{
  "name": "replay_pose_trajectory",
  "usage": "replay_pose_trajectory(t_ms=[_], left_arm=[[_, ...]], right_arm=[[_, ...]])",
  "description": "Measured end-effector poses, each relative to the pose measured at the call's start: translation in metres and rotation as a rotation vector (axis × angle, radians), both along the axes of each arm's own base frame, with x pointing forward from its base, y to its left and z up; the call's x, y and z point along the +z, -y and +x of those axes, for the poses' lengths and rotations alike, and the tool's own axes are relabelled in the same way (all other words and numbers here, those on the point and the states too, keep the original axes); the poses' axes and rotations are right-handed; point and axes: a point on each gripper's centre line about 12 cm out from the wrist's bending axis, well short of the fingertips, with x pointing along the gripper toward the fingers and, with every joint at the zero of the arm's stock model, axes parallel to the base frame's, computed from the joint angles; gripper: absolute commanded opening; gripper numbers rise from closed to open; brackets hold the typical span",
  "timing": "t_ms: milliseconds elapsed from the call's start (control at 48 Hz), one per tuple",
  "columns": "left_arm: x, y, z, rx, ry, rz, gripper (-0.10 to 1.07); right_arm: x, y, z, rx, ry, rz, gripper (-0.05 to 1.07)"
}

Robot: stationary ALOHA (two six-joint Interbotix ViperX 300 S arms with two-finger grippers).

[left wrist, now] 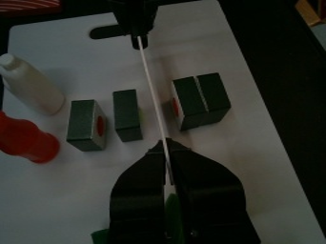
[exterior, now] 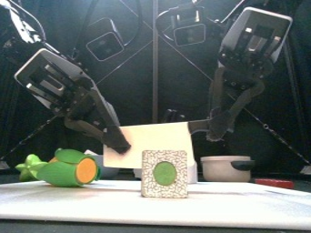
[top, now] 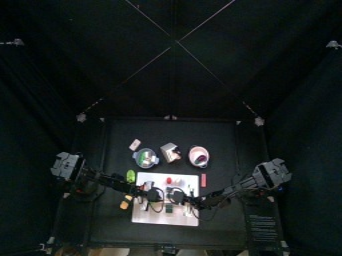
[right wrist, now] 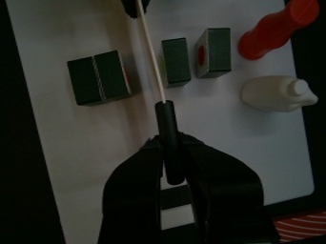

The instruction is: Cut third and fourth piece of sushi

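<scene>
On the white cutting board (left wrist: 254, 57), both grippers clamped on knife (left wrist: 151, 91), blade crosswise to the sushi row (left wrist: 152, 112).

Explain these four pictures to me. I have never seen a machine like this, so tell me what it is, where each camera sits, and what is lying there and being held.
This is a robot with two black arms, each ending in a two-jawed gripper. One picture looks straight down from high above, one looks level across the table from its front edge, and the other two come from cameras on each wrist.

On a white board lie two cut pieces of toy sushi and a longer uncut roll, with a white bottle and a red bottle beside them.

The right gripper holds a knife by its black handle. The left gripper appears to pinch the other end of the blade. The blade sits between the cut pieces and the roll.
</scene>
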Motion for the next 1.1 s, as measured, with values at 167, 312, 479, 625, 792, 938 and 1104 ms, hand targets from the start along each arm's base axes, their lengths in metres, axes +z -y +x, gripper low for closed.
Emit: replay_pose_trajectory(t_ms=[167,312,479,625,792,938,1104], left_arm=[[0.015,0.006,-0.005,-0.019,0.036,-0.01,0.4],[0.03,0.013,-0.009,-0.046,0.078,-0.017,0.4],[0.031,0.021,-0.012,-0.069,0.08,-0.021,0.4],[0.023,0.028,-0.011,-0.077,0.064,-0.026,0.4],[0.018,0.032,-0.008,-0.037,0.04,-0.067,0.4],[0.017,0.033,-0.009,-0.002,0.026,-0.097,0.4],[0.015,0.033,-0.008,0.003,0.022,-0.099,0.4]], right_arm=[[0.017,-0.006,0.0,0.002,0.023,-0.004,0.43],[0.026,-0.016,-0.004,0.027,0.04,-0.001,0.43],[0.027,-0.024,-0.005,0.049,0.043,0.0,0.43],[0.028,-0.027,-0.006,0.054,0.045,0.002,0.43],[0.023,-0.03,-0.006,0.053,0.031,0.009,0.43],[0.018,-0.032,-0.006,0.054,0.019,0.006,0.43],[0.016,-0.032,-0.006,0.055,0.014,0.003,0.43]])
